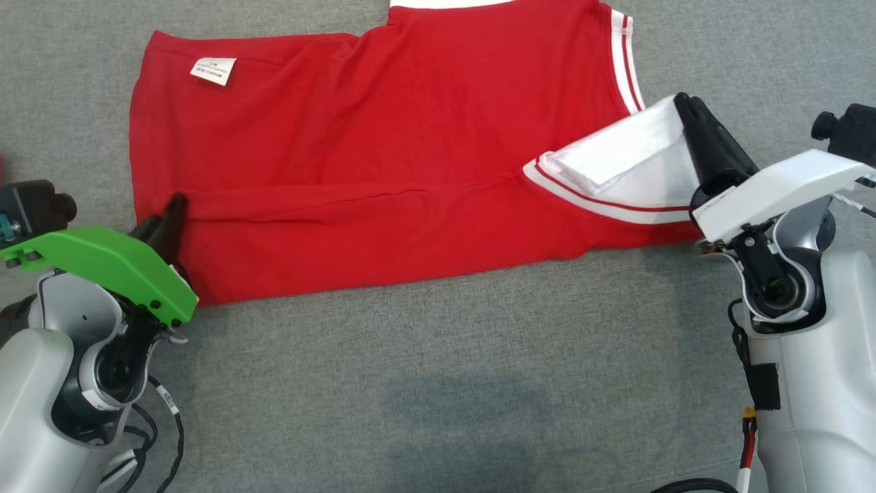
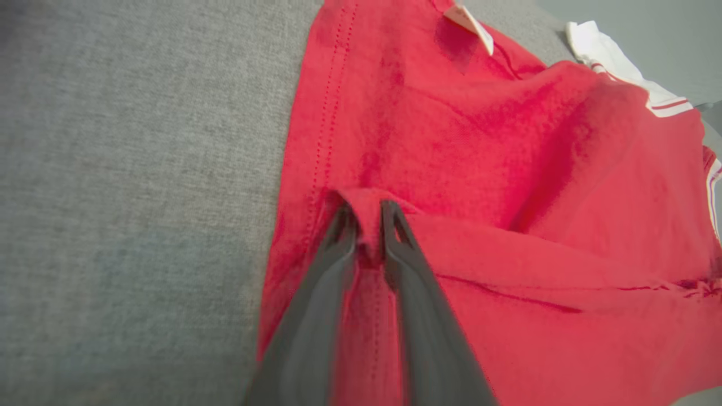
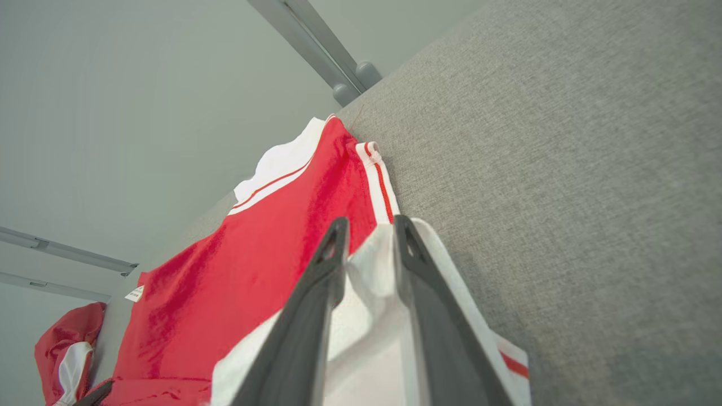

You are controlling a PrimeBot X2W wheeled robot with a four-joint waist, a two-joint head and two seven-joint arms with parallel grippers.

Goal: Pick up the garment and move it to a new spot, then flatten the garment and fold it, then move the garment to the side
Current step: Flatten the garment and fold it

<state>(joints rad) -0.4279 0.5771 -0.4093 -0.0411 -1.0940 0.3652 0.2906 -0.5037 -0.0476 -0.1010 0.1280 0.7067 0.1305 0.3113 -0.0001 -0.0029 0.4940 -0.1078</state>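
Worked over a flat grey woven fabric surface [image 1: 445, 383], a soft shadow across its near middle. Found the red garment with white striped trim [image 1: 383, 171] spread over the far half, near hem doubled into a long fold, a small white sewn-in label [image 1: 213, 70] at the far left corner.

Had the left gripper [image 1: 174, 205], under a green wrist cover, at the garment's near left edge, fingers almost together and nipping a ridge of red cloth. Had the right gripper [image 1: 690, 103], under a white wrist cover, at the right end, fingers partly open around a white turned-back flap with a red stripe [image 1: 636, 164], held up off the surface.

Saw from the left wrist the dotted stitching along the hem and the cloth puckered at the fingertips. Saw from the right wrist a plain pale wall [image 3: 141, 101] beyond the far edge, grey metal rails [image 3: 316, 45] against it, and a second bunched red and white cloth [image 3: 67, 344] past the left end.
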